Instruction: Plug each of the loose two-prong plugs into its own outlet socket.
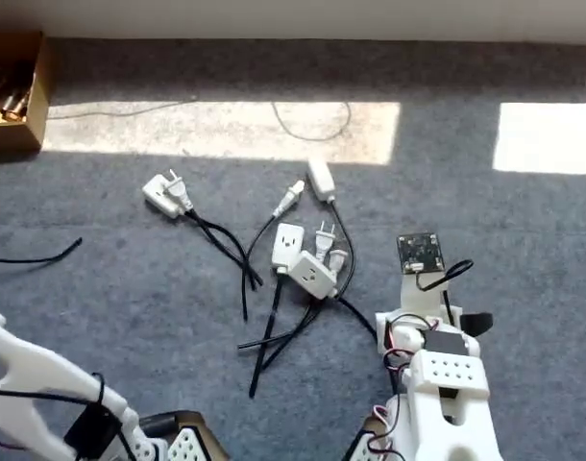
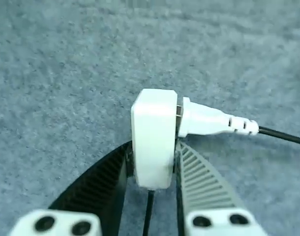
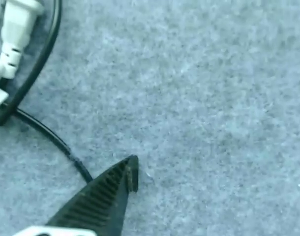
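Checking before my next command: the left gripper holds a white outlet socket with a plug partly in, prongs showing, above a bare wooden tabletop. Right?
Not the surface: it is grey carpet, not a wooden tabletop. The left wrist view shows the left gripper shut on the white outlet socket, the plug partly in with prongs showing, carpet beneath.

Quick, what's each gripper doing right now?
Left gripper: closed on the white outlet socket, which has a plug in it.
Right gripper: open, holding nothing, beside a black cord.
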`<act>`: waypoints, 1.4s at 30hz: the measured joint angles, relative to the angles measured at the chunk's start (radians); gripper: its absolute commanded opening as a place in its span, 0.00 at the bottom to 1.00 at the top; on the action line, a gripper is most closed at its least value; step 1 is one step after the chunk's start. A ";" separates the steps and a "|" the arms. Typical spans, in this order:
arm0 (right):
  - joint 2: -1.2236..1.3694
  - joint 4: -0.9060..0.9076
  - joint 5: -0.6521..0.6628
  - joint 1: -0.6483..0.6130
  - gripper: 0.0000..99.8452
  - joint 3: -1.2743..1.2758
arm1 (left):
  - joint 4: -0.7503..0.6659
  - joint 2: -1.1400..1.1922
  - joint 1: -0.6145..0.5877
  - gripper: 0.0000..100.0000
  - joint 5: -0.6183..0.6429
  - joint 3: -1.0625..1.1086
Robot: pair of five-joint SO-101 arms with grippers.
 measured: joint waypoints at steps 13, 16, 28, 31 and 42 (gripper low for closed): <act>0.000 0.000 0.000 0.000 0.55 0.000 | 0.037 0.098 -0.072 0.38 0.127 -0.299; 0.000 0.000 0.000 0.000 0.55 0.000 | 0.114 0.035 -0.054 0.37 0.127 -0.299; 0.000 -0.002 0.000 0.000 0.55 0.000 | 0.207 -0.086 0.399 0.30 0.430 -0.233; 0.000 -0.002 0.000 0.000 0.55 0.000 | 0.207 -0.086 0.582 0.30 0.491 -0.068; 0.000 -0.002 0.000 0.000 0.55 0.000 | 0.199 -0.106 0.948 0.30 0.562 0.264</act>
